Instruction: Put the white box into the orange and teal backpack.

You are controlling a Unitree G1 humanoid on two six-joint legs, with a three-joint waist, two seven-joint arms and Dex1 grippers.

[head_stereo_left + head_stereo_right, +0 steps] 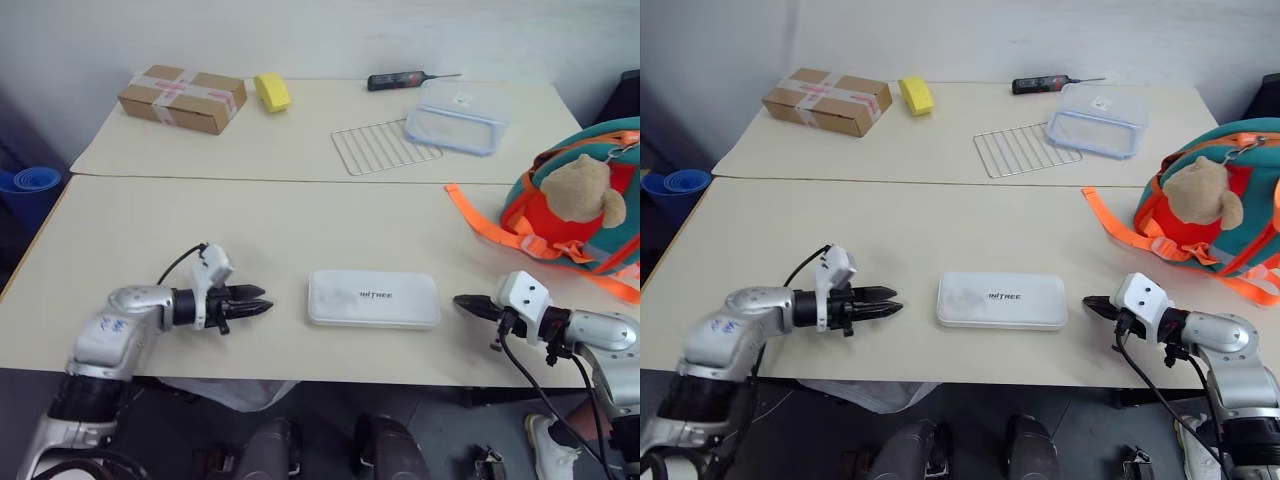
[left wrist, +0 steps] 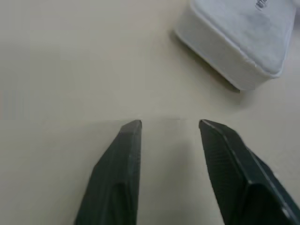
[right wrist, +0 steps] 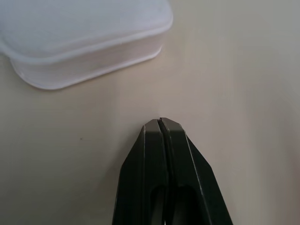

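Near the front edge of the table [image 1: 150, 230] my two pincers flank the white box [image 1: 373, 298], which lies flat about midway along that edge, lettering up, with neither pincer touching it. My left pincer [image 1: 262, 306] points at the box's left end from a short way off, its black fingers [image 2: 117, 173] parted with bare tabletop between them. My right pincer [image 1: 464, 303] sits just off the box's right end, its fingers pressed together and holding nothing. Farther back, at the right edge, the orange and teal backpack [image 1: 570, 215] rests with its tan plush bear [image 1: 583, 190] facing me and an orange strap [image 1: 480, 222] trailing across the surface. On the far table lie a wire rack [image 1: 385, 147], a clear lidded container [image 1: 458, 117], a dark tool [image 1: 400, 80], a yellow block [image 1: 271, 92] and a taped cardboard box [image 1: 183, 98].
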